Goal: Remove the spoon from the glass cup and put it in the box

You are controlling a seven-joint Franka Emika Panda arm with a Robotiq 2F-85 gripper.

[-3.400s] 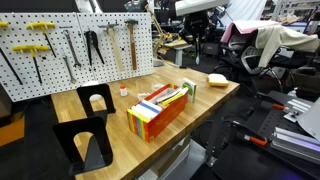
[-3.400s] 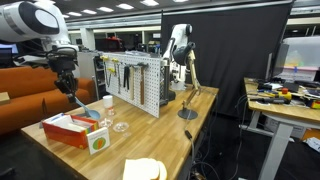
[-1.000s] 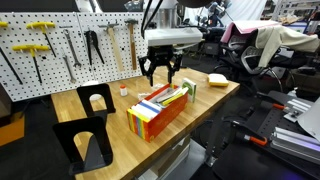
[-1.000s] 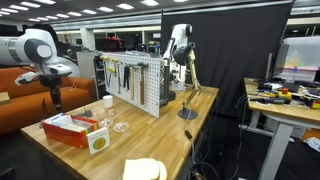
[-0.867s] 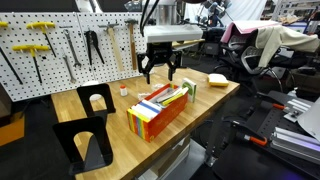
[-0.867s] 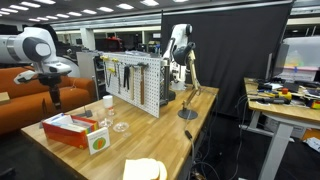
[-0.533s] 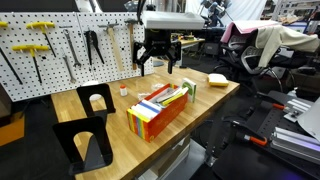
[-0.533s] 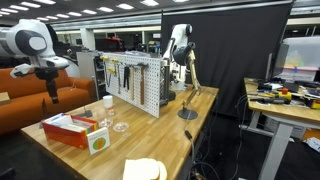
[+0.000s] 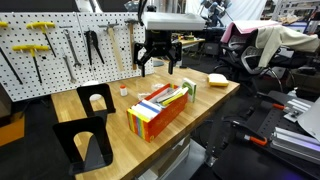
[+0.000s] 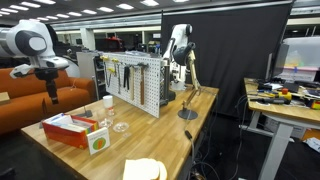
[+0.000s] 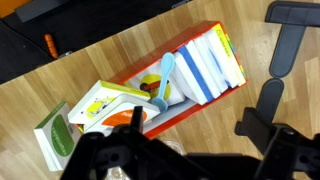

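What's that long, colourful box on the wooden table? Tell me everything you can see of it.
The box is long and rectangular, with an orange long side, a many-coloured striped end, and white, blue and yellow slabs showing at the top. It lies flat on the wooden table. In the wrist view it is open-topped and packed with white and blue slabs, with a pale blue spoon lying inside. The gripper hangs open above the box, apart from it. I cannot tell what the box is made of.

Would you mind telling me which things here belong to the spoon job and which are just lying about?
Job: spoon, lying in the box; glass cup; open pincer.
Lying about: yellow sponge; tool pegboard; black stands; green carton.
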